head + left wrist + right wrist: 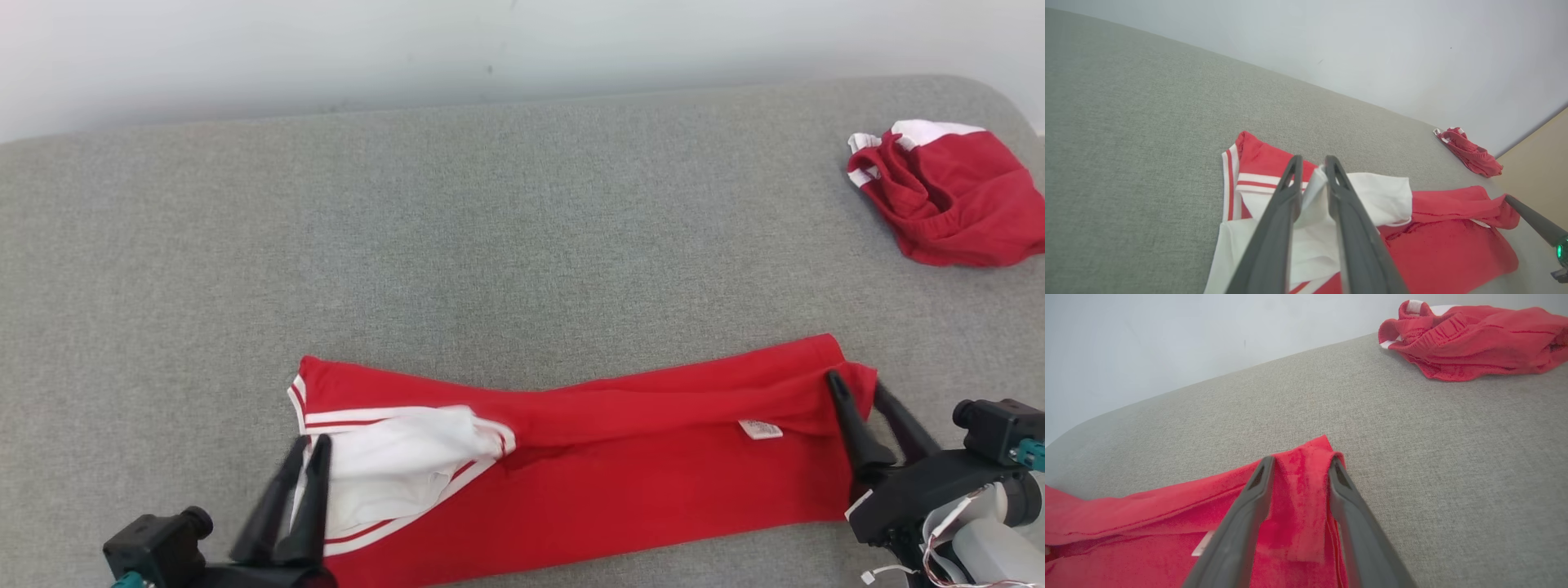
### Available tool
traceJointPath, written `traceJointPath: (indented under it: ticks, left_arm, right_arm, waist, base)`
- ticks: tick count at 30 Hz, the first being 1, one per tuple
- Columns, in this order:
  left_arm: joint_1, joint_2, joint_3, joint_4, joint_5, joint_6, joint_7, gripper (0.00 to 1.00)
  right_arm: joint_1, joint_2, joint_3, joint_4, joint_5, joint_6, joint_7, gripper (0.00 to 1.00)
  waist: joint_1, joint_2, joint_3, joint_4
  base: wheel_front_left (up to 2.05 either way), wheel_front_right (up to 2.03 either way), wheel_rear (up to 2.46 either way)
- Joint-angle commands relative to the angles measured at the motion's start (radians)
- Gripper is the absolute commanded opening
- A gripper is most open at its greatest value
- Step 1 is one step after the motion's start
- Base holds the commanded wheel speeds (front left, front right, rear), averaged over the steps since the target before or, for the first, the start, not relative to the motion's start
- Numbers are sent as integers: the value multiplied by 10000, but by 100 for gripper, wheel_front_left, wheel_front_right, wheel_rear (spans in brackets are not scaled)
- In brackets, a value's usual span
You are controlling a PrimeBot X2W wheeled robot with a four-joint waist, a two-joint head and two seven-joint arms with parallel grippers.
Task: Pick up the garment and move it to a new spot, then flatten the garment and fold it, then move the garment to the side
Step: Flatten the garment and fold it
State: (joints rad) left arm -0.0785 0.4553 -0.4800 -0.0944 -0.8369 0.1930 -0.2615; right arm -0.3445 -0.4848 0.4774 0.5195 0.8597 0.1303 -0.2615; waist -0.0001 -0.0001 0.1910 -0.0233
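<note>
Surface: a broad grey woven-cloth surface (522,204) carries everything, with a pale wall behind it.

Task thing: a long red garment (620,465) of soft cloth with white striped trim lies spread on the surface close to the robot. Its far long edge is doubled over into a narrow band.

Long axis: the red garment runs from the robot's left to its right, crosswise to the way both pairs of fingers point.

Other cloth: a crumpled red-and-white bundle (955,196) sits well beyond the red garment's right end, towards the wall and apart from it.

White part: a rumpled white panel (392,465) edged with red stripes covers the red garment's left end.

Left fingers (313,490): they sit at the red garment's left end, only narrowly parted. A fold of the white panel stands up between them. I cannot tell whether they pinch it or merely flank it.

Right fingers (849,425): they sit at the red garment's far right corner and stand clearly apart. The red corner lies between them and leans on one finger, unclamped.

Label: a small white tag (760,429) sits on the red garment, nearer its right end.

Judgement: each arm is at its own end of the red garment. The next fold probably carries one end over the other along the long axis, and that calls for a fresh, firm grip.
</note>
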Motion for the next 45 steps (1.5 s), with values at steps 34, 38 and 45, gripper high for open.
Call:
traceJointPath:
  ticks: [34, 38, 45]
  left_arm:
    - [1142, -3602, 5358, 650, 6529, -2292, -27, 100]
    - [1188, -3743, 5569, 711, 6765, -2462, -27, 100]
    - [1407, -3870, 5903, 831, 7023, -2715, -26, 100]
  right_arm:
    - [-51, 1017, 116, 2639, -154, 4, 1316, 0]
    - [-203, 757, 58, 2916, 42, -13, 1077, 0]
    - [-337, -268, -472, 3543, 433, -11, 653, 0]
  waist:
    - [1, 1, -487, 671]
    - [1, 1, -664, 659]
    - [1, 1, -1215, 541]
  base:
    - [0, 0, 0]
    - [0, 0, 0]
    - [0, 0, 0]
